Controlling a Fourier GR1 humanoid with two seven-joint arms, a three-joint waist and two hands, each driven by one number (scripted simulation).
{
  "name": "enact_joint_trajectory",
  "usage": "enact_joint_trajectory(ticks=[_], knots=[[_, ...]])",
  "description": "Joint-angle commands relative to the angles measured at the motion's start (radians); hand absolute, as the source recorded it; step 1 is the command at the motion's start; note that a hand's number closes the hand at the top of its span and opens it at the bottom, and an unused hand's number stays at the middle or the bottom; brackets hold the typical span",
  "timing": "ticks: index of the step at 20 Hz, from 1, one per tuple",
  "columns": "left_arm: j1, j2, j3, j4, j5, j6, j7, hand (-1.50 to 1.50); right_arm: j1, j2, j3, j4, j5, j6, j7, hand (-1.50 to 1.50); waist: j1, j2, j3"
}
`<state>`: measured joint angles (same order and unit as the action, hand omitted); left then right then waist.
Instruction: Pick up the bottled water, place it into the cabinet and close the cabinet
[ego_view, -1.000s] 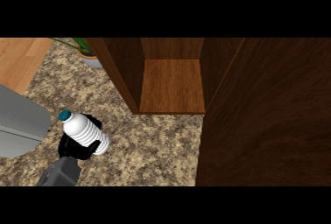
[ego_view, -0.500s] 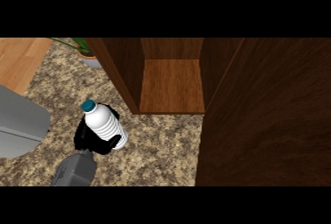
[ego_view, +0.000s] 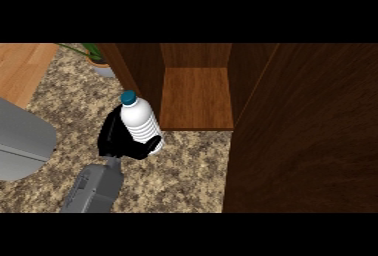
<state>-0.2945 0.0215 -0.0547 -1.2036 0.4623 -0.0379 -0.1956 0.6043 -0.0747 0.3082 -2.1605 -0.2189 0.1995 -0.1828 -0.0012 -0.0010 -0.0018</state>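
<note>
The bottled water (ego_view: 140, 122), white with a blue cap, stands nearly upright above the speckled counter (ego_view: 184, 170). My left hand (ego_view: 118, 140) is shut on it, fingers curled behind its left side and the thumb across its lower right. The bottle is just left of the open wooden cabinet's front edge, outside the cabinet. The cabinet shelf (ego_view: 196, 97) is bare. The cabinet door (ego_view: 303, 130) is swung open and fills the right side of the view. My right hand does not show.
A large grey object (ego_view: 22, 140) sits at the left edge of the counter. A potted plant (ego_view: 94, 56) stands at the back, left of the cabinet wall. A light wood surface (ego_view: 22, 65) lies at the far left.
My left hand has carried the bottle up and to the right, from the counter's left part to just beside the cabinet opening.
</note>
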Motion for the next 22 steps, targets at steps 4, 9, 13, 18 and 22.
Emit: enact_joint_trajectory(ticks=[4,9,13,18,22], knots=[[-0.163,-0.02,-0.117,-0.043,-0.012,0.188,0.055,1.5,-0.002,0.001,0.017,-0.018,0.004,-0.019,0.032,-1.5,-0.02,-0.001,0.002],[-0.231,-0.019,-0.142,0.015,-0.141,0.274,0.035,1.5,-0.045,0.038,0.05,0.031,0.018,-0.028,0.016,-1.5,-0.039,0.005,0.003],[-0.26,-0.018,-0.146,0.016,-0.188,0.34,0.04,1.5,-0.054,0.026,0.032,0.033,0.01,-0.021,0.016,-1.5,-0.052,0.006,0.003],[-0.305,0.009,-0.124,0.052,-0.226,0.404,0.068,1.5,-0.068,0.014,0.018,0.056,0.002,-0.003,0.004,-1.5,-0.078,0.013,0.003],[-0.333,0.031,-0.13,0.076,-0.285,0.468,0.097,1.5,-0.079,0.01,0.033,0.058,-0.006,0.009,0.019,-1.5,-0.091,0.015,0.003]])
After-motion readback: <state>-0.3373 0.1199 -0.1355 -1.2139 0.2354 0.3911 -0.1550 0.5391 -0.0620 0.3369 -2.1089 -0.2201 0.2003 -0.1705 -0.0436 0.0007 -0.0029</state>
